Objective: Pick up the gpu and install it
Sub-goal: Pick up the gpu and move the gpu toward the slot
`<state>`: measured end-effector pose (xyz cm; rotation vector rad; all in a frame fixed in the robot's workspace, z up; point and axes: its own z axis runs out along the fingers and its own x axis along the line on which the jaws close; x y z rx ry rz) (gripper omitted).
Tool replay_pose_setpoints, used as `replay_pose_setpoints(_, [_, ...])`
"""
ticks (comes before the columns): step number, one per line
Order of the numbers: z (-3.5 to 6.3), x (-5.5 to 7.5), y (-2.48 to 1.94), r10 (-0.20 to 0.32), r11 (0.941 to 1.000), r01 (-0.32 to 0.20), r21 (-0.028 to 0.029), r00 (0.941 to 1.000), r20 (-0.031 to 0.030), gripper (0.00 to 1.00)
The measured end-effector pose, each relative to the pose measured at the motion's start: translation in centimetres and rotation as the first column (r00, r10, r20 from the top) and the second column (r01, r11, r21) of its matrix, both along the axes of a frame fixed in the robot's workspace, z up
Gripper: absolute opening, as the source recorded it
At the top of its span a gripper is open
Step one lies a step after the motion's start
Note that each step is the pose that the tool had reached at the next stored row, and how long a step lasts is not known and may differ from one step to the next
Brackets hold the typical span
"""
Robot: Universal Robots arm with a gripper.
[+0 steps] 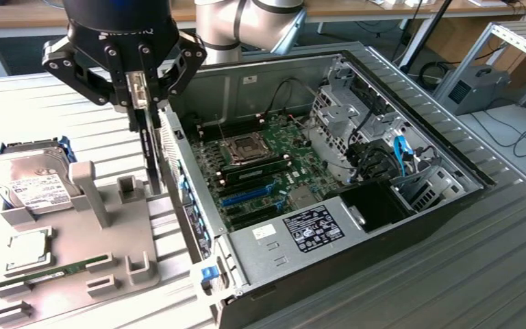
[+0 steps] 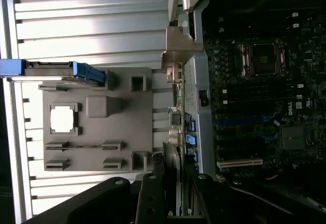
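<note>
The gpu (image 1: 151, 159) is a thin dark card that hangs upright and edge-on from my gripper (image 1: 137, 96), which is shut on its top edge. It hangs over the strip between the grey fixture (image 1: 80, 267) and the near wall of the open computer case (image 1: 336, 233). In the wrist view the gpu (image 2: 175, 117) runs as a narrow strip away from my gripper (image 2: 174, 186), beside the case wall. The motherboard (image 1: 263, 157) lies inside the case with blue expansion slots (image 1: 244, 197) near its front; in the wrist view the motherboard (image 2: 254, 81) shows a white slot (image 2: 239, 162).
On the grey fixture (image 2: 97, 127) rest a silver hard drive (image 1: 25, 181) in a blue frame, a square CPU (image 1: 25, 250) and a narrow green RAM stick (image 1: 53, 271). A ribbed metal table (image 1: 482, 274) carries everything. Cables and drive cages fill the case's far side.
</note>
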<state>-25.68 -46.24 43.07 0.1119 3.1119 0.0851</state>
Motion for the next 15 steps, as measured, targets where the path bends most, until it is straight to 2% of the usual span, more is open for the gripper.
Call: replay_pose_setpoints(15, [-0.40, 1.1, 0.00, 0.000, 1.0000, 0.000, -0.0011, 1.0000, 0.0000, 0.26])
